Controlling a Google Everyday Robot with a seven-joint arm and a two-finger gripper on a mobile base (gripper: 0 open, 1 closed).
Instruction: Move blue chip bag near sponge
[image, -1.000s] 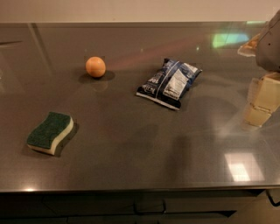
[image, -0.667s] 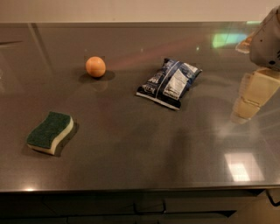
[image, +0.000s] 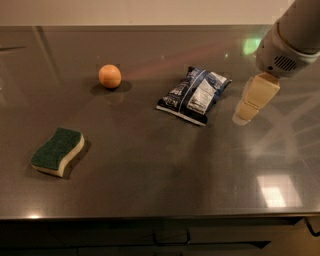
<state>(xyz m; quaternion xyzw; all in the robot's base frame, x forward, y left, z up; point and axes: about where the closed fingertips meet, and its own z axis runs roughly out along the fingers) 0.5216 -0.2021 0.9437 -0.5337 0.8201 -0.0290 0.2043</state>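
Note:
The blue chip bag (image: 194, 94) lies flat on the grey table, right of centre, dark navy with white label panels. The sponge (image: 58, 151), green top over a cream base, lies at the front left, far from the bag. My gripper (image: 254, 98) comes in from the upper right and hangs just right of the bag, a short gap away, with nothing in it. Only one cream finger shows.
An orange ball (image: 109, 76) sits at the back left, between the bag and the sponge's side. The table's front edge (image: 150, 216) runs along the bottom. Bright light patches reflect at the front right (image: 277, 190).
My gripper has moved left and a little further onto the table, closing in on the bag's right side. The bag, sponge and ball have not moved.

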